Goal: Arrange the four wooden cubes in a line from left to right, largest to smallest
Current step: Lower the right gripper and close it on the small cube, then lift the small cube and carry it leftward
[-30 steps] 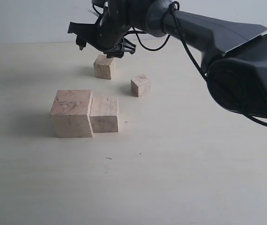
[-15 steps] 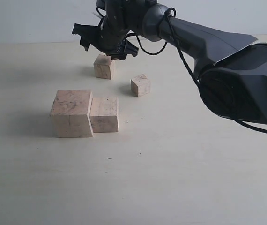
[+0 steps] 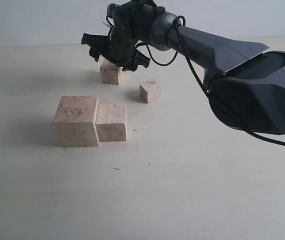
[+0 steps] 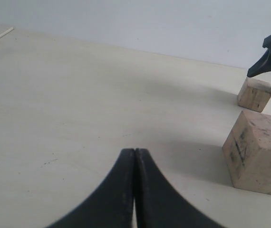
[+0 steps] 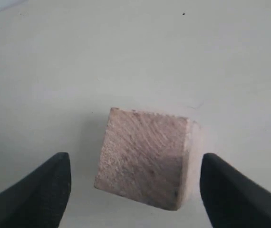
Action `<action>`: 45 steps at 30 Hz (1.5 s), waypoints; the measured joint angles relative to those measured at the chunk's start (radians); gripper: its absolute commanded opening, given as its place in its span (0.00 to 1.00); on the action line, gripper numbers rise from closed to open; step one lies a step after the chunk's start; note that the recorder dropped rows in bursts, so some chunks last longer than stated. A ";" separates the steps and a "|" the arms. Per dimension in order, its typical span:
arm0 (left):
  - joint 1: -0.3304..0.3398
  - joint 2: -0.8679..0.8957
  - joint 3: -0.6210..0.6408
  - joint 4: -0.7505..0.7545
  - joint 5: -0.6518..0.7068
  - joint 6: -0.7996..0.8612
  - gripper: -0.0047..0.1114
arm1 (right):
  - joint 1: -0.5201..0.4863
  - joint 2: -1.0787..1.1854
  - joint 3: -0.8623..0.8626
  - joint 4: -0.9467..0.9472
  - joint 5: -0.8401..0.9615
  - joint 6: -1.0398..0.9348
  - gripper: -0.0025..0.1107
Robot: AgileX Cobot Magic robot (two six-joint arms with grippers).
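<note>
On the far side of the pale tabletop [image 3: 207,200], the right gripper [image 3: 116,54] hangs just above the third-largest pale beige, mottled wooden cube [image 3: 111,72]. Its black fingers [image 5: 35,194] are spread wide to either side of the block without touching it, as the right wrist view shows. Compared with a second ago, the gripper has drifted slightly rightwards and sits more squarely over that cube. The dark arm [image 3: 222,50] behind it has swung further in, and none of the four cubes has moved. The largest pale beige wooden cube [image 3: 76,120] sits at front left, with the second-largest pale beige wooden cube [image 3: 111,121] touching its right face. The smallest pale beige wooden cube [image 3: 150,91] stands apart, behind and to the right of that pair, near the third. The left gripper [image 4: 134,152] hovers well above bare table, its two dark fingers pressed together with nothing between them.
</note>
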 measured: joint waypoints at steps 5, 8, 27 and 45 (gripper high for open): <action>0.000 0.000 0.000 0.000 0.000 0.000 0.04 | 0.000 0.024 0.000 0.000 -0.021 0.013 0.65; 0.000 0.000 0.000 0.000 0.000 0.000 0.04 | 0.000 0.033 0.000 0.000 -0.040 0.029 0.65; 0.000 0.000 0.000 0.000 0.000 0.000 0.04 | 0.000 0.048 -0.002 -0.018 -0.065 0.062 0.14; 0.000 0.000 0.000 0.000 0.000 0.000 0.04 | 0.051 -0.143 -0.002 0.015 0.227 -0.328 0.02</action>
